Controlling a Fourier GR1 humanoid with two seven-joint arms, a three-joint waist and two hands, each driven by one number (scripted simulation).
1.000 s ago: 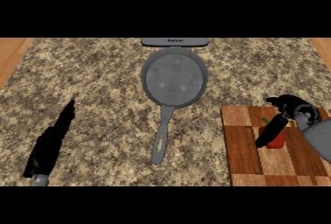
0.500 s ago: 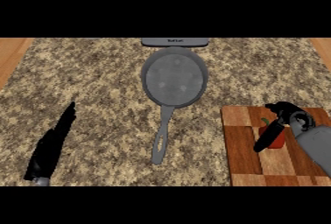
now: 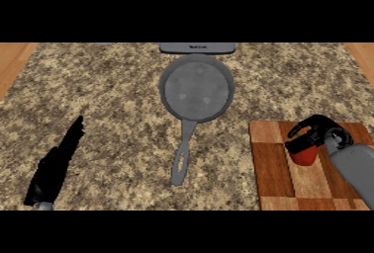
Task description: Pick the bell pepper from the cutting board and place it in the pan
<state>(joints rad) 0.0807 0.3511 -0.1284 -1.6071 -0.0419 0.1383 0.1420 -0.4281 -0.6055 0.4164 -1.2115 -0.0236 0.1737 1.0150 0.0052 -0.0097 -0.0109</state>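
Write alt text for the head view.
The right hand curls round a red bell pepper on the cutting board at right. A grey pan sits centre on the granite counter; the left hand rests open at lower left.

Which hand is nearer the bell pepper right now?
The right hand: its fingers curl round the bell pepper on the cutting board. The left hand rests open far across the counter, left of the pan's handle.
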